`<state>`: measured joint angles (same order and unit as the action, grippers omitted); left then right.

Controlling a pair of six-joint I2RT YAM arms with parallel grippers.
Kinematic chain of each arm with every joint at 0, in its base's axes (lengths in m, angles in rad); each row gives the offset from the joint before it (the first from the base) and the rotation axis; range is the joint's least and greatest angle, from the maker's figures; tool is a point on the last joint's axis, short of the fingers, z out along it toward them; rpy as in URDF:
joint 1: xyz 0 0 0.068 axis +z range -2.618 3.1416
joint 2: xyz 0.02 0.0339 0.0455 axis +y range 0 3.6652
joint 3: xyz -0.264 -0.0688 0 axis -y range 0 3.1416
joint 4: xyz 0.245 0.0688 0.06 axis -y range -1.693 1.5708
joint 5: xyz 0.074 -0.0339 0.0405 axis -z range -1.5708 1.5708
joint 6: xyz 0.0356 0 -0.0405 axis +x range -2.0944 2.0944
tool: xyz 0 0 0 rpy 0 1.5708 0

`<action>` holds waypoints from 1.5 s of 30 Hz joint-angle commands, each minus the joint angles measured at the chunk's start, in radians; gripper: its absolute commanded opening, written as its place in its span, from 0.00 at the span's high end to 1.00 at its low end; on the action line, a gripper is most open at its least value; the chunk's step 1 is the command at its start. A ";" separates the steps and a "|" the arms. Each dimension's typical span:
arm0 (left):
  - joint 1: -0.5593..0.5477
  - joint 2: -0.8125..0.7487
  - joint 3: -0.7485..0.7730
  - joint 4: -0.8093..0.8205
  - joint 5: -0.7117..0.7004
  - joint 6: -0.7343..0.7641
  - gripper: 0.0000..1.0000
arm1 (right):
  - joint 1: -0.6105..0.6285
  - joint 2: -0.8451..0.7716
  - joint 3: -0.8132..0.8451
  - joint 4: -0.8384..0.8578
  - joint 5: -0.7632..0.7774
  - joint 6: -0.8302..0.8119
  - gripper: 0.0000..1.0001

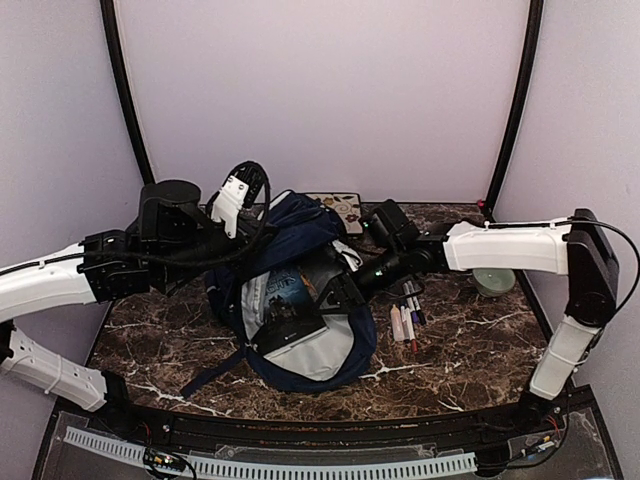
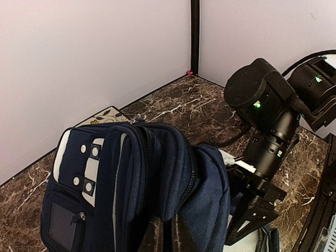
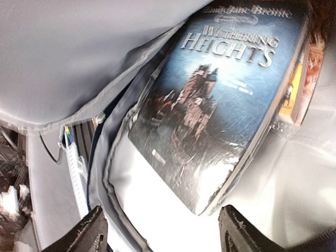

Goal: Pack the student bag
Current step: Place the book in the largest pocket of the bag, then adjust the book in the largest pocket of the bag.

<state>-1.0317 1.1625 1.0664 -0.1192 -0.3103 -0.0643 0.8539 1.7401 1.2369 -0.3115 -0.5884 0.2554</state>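
Observation:
The student bag [image 1: 300, 218] lies open in the middle of the table, its pale grey lining [image 3: 79, 52] showing. My left gripper [image 2: 170, 233] is shut on the navy fabric of the bag's upper edge [image 2: 173, 178] and holds it raised. My right gripper [image 3: 165, 236] is open inside the bag's mouth, with nothing between its fingers. Just ahead of it, a blue "Wuthering Heights" book [image 3: 210, 105] lies against the lining; from above the book [image 1: 290, 285] shows in the opening. Beside it, the edge of another book [image 3: 299, 79] is visible.
Several pens and markers [image 1: 408, 315] lie on the marble table [image 1: 470, 350] right of the bag. A pale green round object [image 1: 493, 282] sits at the far right. A patterned flat item [image 1: 340, 208] lies behind the bag by the back wall.

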 commanded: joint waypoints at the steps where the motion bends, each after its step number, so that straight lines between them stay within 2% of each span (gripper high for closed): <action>1: -0.001 -0.088 0.008 0.152 -0.020 -0.011 1.00 | 0.029 -0.064 -0.036 -0.079 0.043 -0.219 0.30; 9: -0.001 -0.124 -0.029 0.178 -0.020 -0.033 1.00 | 0.161 -0.123 -0.175 -0.093 0.248 -0.521 0.40; 12: -0.001 -0.123 -0.038 0.181 -0.019 -0.041 1.00 | 0.178 -0.122 -0.174 -0.050 0.388 -0.577 0.45; 17: -0.001 -0.112 -0.035 0.176 -0.009 -0.051 1.00 | 0.182 -0.067 -0.119 0.023 0.601 -0.638 0.46; 22: -0.001 -0.098 -0.023 0.169 0.004 -0.058 1.00 | 0.186 0.013 -0.091 0.084 0.642 -0.696 0.43; 27: -0.001 -0.097 -0.019 0.164 0.006 -0.061 1.00 | 0.191 0.093 -0.033 0.074 0.596 -0.776 0.40; 36: -0.001 -0.097 -0.017 0.152 0.016 -0.073 1.00 | 0.178 0.233 0.102 0.182 0.771 -0.672 0.45; 45: -0.002 -0.097 -0.018 0.134 0.036 -0.095 1.00 | 0.113 0.354 0.250 0.232 0.822 -0.577 0.46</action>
<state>-1.0306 1.1034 1.0107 -0.0998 -0.2893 -0.1341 1.0157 2.0544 1.4322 -0.1741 0.1513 -0.3859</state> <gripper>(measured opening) 0.053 0.539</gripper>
